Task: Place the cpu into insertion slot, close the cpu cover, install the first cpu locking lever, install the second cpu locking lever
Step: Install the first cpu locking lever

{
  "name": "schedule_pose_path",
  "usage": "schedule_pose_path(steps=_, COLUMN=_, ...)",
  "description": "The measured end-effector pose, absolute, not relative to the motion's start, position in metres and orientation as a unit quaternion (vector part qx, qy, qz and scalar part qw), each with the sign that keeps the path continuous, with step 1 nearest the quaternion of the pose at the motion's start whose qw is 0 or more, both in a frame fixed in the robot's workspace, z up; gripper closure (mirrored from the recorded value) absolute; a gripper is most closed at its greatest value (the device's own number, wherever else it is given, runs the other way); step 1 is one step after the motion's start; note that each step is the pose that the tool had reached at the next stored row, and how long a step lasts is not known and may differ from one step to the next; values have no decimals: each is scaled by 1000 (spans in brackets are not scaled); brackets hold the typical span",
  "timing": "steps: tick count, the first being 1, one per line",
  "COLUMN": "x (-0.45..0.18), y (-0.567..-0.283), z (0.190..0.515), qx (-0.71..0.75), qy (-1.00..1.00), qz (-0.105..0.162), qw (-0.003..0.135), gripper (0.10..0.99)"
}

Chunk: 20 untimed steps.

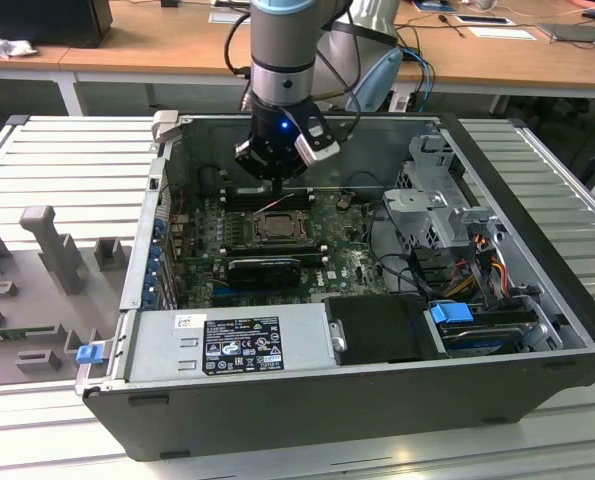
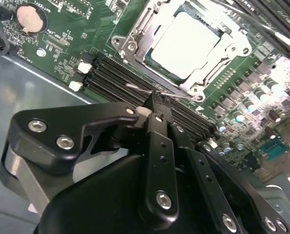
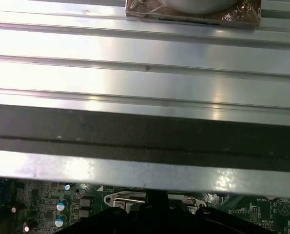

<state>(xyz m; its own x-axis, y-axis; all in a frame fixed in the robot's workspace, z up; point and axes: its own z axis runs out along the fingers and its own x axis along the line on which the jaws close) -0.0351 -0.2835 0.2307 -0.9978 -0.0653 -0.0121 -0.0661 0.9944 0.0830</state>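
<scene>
In the second wrist view the black gripper (image 2: 157, 105) sits at frame centre with its fingertips drawn together on a thin silvery wire locking lever (image 2: 159, 92), which runs across the frame along the black memory slots (image 2: 115, 80). Beyond it, toward the upper right, the pale silvery-beige square cpu (image 2: 186, 44) lies seated in the silvery-rimmed insertion slot (image 2: 130, 46), framed by the thin grey metal cpu cover (image 2: 232, 48).

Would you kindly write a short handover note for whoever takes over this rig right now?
Hand: fingers together on a thin wire locking lever beside the insertion slot, over the memory slots.
The cpu sits in the slot; the cpu cover lies closed around it.
Done: cpu placed, cover closed.
Left: that lever looks not yet latched; whether the other is latched, I cannot tell.
</scene>
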Motion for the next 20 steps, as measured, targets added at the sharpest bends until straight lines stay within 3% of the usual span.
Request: schedule_pose_path(steps=20, x=-22, y=-282, z=211, qx=-34, qy=999, qz=42, qw=8, gripper=980)
